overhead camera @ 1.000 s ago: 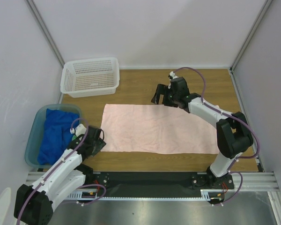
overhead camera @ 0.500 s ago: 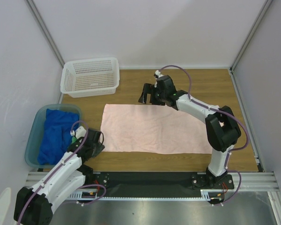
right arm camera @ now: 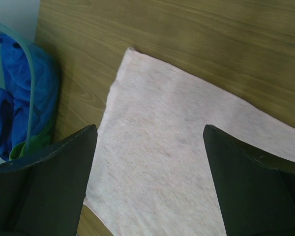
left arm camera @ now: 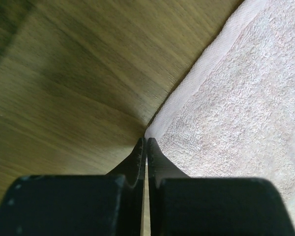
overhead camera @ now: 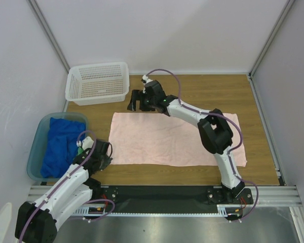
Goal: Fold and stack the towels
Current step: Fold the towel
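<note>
A: Containers first. The teal tub [overhead camera: 34,152] sits at the left, just beside the table [overhead camera: 218,91], and the blue towel [overhead camera: 61,144] is heaped inside it.

B: There's a scrap of green towel [right arm camera: 33,145] in there too, tucked under the blue by the tub's rim.

A: The white basket [overhead camera: 97,83] stands on the table's far left corner.

B: Now the pink towel [overhead camera: 157,142]. It's spread flat across the middle of the table, long edges running left to right.

A: The left fingers [left arm camera: 160,162] are clenched tight, tips right at the towel's near-left corner. Whether any cloth is pinched between them, I cannot tell.

B: The right arm stretches across the towel. The right fingers [right arm camera: 54,167] are spread wide, grasping nothing, and hover near the far-left corner, just beyond the far edge.

A: And room to move?

B: There's bare wood behind the far edge, right of the basket. Only a thin strip runs along the near edge. The towel's right end lies close to the table's right side.
</note>
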